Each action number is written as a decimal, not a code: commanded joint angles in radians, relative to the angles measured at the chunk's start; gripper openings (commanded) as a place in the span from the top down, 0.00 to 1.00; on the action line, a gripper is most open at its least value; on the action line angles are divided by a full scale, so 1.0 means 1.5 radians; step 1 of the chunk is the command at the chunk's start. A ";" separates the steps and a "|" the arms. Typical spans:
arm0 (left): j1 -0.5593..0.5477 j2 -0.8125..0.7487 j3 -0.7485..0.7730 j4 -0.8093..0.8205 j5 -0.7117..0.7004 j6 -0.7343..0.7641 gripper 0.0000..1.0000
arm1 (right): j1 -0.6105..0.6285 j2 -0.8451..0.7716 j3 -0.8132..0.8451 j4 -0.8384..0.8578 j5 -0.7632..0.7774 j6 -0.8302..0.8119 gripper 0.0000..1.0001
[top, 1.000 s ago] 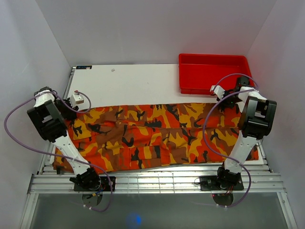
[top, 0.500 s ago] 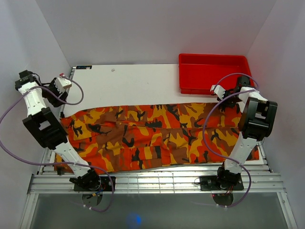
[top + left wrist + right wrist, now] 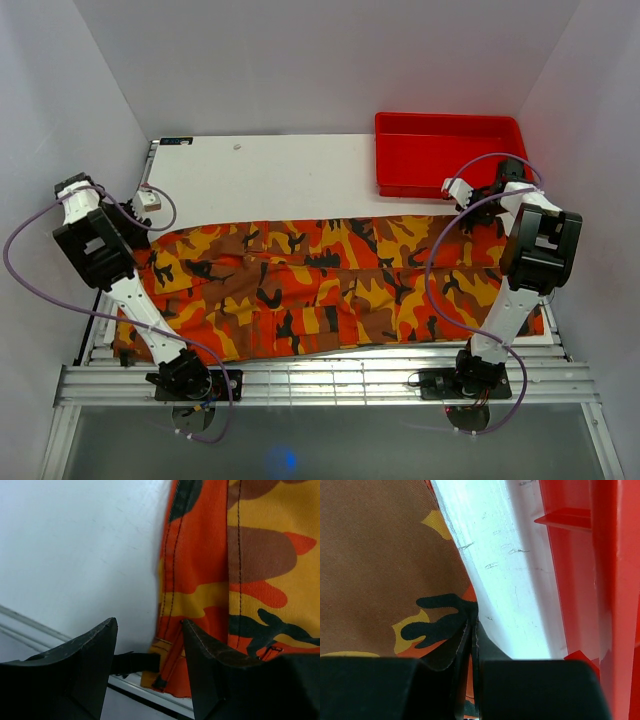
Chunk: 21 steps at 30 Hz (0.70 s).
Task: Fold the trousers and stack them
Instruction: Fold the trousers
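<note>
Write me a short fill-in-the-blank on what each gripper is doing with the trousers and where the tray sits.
1. The right gripper is ___ on the edge of the trousers.
2. The left gripper has its jaws ___, with a corner of the trousers just ahead of them.
3. The red tray sits at the far ___ corner of the table.
Missing words: shut; open; right.

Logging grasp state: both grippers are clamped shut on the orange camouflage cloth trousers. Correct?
No. Only the right gripper is shut on the orange camouflage cloth trousers; the left wrist view shows the left gripper open, over their corner.
</note>
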 commanded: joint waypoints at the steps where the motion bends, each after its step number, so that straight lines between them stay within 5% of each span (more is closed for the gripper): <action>1: 0.007 -0.003 -0.023 -0.038 -0.035 0.040 0.34 | -0.004 -0.027 0.010 0.009 0.016 -0.013 0.92; 8: 0.007 0.020 -0.061 0.056 -0.058 0.004 0.36 | -0.004 -0.024 0.017 0.001 0.015 -0.011 0.92; 17: 0.001 -0.046 -0.084 0.037 -0.029 0.010 0.93 | -0.017 -0.045 0.042 0.001 -0.001 0.016 0.92; 21: 0.002 -0.074 -0.019 0.010 0.014 -0.013 1.00 | -0.034 -0.062 0.084 0.002 -0.032 0.040 0.92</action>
